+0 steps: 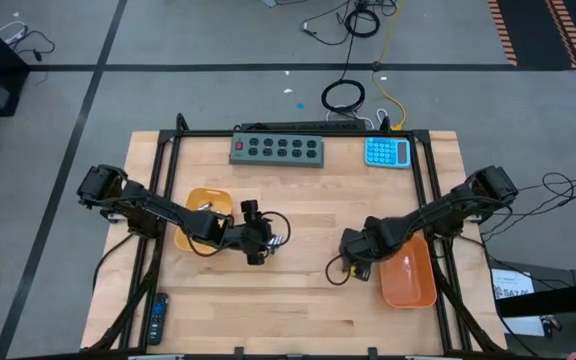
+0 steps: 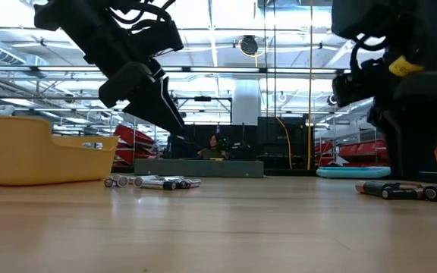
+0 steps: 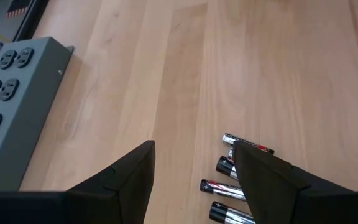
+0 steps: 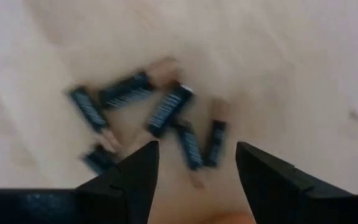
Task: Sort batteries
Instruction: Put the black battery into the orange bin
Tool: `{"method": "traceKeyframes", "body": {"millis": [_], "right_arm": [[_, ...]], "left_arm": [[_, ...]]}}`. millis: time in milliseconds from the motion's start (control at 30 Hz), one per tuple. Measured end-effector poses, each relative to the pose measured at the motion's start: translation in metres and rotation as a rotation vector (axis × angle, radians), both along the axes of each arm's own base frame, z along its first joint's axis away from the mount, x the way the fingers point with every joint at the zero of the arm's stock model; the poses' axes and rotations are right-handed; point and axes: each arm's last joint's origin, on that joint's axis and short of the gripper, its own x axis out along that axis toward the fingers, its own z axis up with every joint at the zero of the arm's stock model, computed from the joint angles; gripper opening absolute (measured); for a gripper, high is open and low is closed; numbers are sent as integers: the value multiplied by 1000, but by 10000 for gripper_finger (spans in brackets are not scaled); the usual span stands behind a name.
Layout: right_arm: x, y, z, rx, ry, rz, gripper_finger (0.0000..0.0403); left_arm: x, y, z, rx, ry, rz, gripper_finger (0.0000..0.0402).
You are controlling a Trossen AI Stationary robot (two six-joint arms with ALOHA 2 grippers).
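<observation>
Several silvery-white batteries [image 3: 227, 186] lie on their sides in a small heap on the wooden table, just right of the left orange tray [image 1: 200, 203]; they also show in the high view [image 1: 279, 238] and the low view [image 2: 154, 182]. My left gripper [image 3: 194, 168] is open and hangs above the table beside them. Several small dark batteries [image 4: 157, 118] lie scattered on the table left of the right orange tray [image 1: 410, 283]; they also show in the low view [image 2: 408, 191]. My right gripper [image 4: 194, 165] is open just above them.
A grey power strip [image 1: 278, 150] and a blue calculator [image 1: 388, 152] lie at the table's far edge. A black remote control [image 1: 156, 318] lies at the near left corner. Bare wood lies between the two arms.
</observation>
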Motion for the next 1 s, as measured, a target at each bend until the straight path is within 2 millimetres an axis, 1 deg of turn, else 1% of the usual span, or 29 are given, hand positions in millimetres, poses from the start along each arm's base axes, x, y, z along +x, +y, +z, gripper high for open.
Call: {"method": "traceKeyframes", "body": {"millis": [133, 333, 567, 667, 767, 833, 900, 1000], "right_arm": [[0, -7, 0, -25, 20, -19, 205], [7, -18, -3, -25, 4, -58, 205], [12, -22, -17, -26, 43, -49, 204], [16, -22, -23, 3, 64, -43, 196], [19, -23, -30, 24, 89, -37, 172], [20, -25, -33, 39, 99, -32, 142], [22, -26, -35, 60, 104, -25, 102], [23, -31, -35, 71, 100, -3, 32]], "left_arm": [[0, 0, 0, -1, 0, 0, 226], [0, 0, 0, -4, -1, 1, 226], [-1, 0, -1, -20, 6, 2, 226], [-1, 0, -1, -24, 13, 8, 226], [-2, 0, -2, -23, 23, 10, 226], [-2, 0, -2, -33, 26, 2, 226], [-2, -1, -2, -50, 31, -11, 226], [-2, -2, -2, -71, 36, -28, 226]]}}
